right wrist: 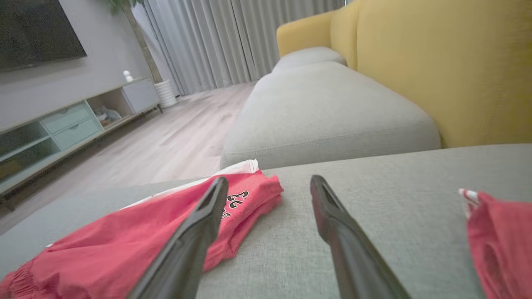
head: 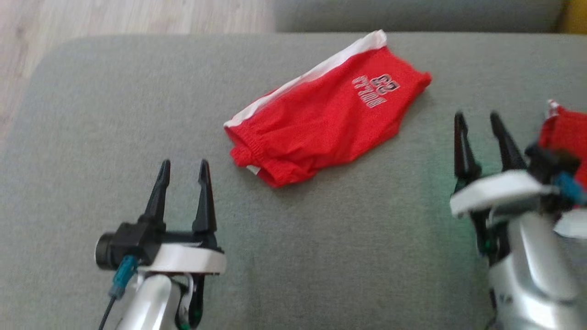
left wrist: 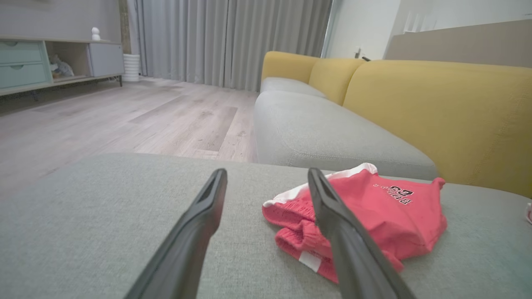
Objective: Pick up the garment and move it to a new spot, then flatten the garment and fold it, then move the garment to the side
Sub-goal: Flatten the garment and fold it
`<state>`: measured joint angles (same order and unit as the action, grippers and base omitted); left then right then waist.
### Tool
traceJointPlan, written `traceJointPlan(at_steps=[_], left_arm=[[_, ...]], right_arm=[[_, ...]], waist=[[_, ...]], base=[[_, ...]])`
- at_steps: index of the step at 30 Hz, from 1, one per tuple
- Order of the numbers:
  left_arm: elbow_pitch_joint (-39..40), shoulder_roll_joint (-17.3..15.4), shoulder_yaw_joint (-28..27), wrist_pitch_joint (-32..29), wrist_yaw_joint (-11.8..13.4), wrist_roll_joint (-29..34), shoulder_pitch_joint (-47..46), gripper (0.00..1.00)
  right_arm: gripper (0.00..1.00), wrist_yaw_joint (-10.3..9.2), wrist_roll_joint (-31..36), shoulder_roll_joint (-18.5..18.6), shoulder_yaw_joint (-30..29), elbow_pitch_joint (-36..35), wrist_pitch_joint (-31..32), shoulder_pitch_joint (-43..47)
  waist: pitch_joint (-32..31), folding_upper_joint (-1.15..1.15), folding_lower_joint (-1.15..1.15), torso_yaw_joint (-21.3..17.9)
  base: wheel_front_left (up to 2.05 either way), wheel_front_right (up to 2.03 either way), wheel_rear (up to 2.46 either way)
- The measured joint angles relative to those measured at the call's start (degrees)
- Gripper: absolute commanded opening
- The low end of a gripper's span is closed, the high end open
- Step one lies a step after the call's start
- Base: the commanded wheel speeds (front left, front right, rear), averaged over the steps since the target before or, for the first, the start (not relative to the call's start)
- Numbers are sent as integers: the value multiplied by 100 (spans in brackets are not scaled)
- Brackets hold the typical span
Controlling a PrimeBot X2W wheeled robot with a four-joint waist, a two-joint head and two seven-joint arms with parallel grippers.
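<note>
Red shorts (head: 330, 114), crumpled on grey cushion (head: 91, 114); left gripper (head: 184, 165) and right gripper (head: 477, 120) fingers spread, empty; risk: pinching one layer would bunch cloth, not lift it.

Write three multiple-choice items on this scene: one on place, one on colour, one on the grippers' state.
1. Where do the red shorts lie? A) on the grey cushion B) on the floor C) on the yellow backrest
2. What colour is their side stripe? A) blue B) white C) black
3. How are the left gripper and right gripper? A) both shut B) one holding cloth C) both open, empty
Key: 1 A, they rest on the cushion; 2 B, a white band edges them; 3 C, jaws apart, nothing between.
</note>
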<state>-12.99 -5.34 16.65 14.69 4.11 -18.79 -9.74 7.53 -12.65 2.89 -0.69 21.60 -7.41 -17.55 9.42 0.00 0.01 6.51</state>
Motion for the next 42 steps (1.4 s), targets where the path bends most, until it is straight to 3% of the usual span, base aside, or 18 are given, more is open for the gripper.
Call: traceJointPlan(at_steps=[4, 14, 20, 24, 25, 26, 35, 42], left_arm=[[-8, 101, -13, 0, -123, 112, -216, 100], [29, 257, 13, 1, -296, 276, -530, 100], [142, 269, 138, 1, -311, 256, -574, 100], [187, 270, 236, 1, -276, 205, -590, 100], [187, 270, 236, 1, -276, 205, -590, 100], [187, 272, 250, 1, -253, 204, -608, 100], [172, 275, 257, 1, -209, 216, -644, 100], [66, 277, 118, 1, -254, 377, -581, 100]], right_arm=[[100, 0, 202, 3, -248, 476, 692, -747], [100, 0, 901, 18, -1315, 2014, 1607, -2289], [100, 0, 1636, 43, -2025, 2746, 1703, -2691], [100, 0, 1891, 99, -2163, 3094, 1699, -3021], [82, 0, 1891, 99, -2163, 3094, 1699, -3021], [0, 0, 1912, 105, -2169, 3175, 1669, -3072], [0, 0, 1808, 93, -1967, 3690, 665, -3078], [0, 0, 783, 79, -1351, 3967, -120, -2664]], waist=[[312, 0, 0, 186], [892, 0, 0, 814], [1066, 0, 0, 1095], [1125, 0, 0, 1169], [1125, 0, 0, 1169], [1127, 0, -1, 1173], [984, 0, -1, 994], [723, 0, -1, 586]], base=[[0, 0, 0], [0, 0, 0], [0, 0, 0], [0, 0, 0], [0, 0, 0], [0, 0, 0], [0, 0, 0], [0, 0, 0]])
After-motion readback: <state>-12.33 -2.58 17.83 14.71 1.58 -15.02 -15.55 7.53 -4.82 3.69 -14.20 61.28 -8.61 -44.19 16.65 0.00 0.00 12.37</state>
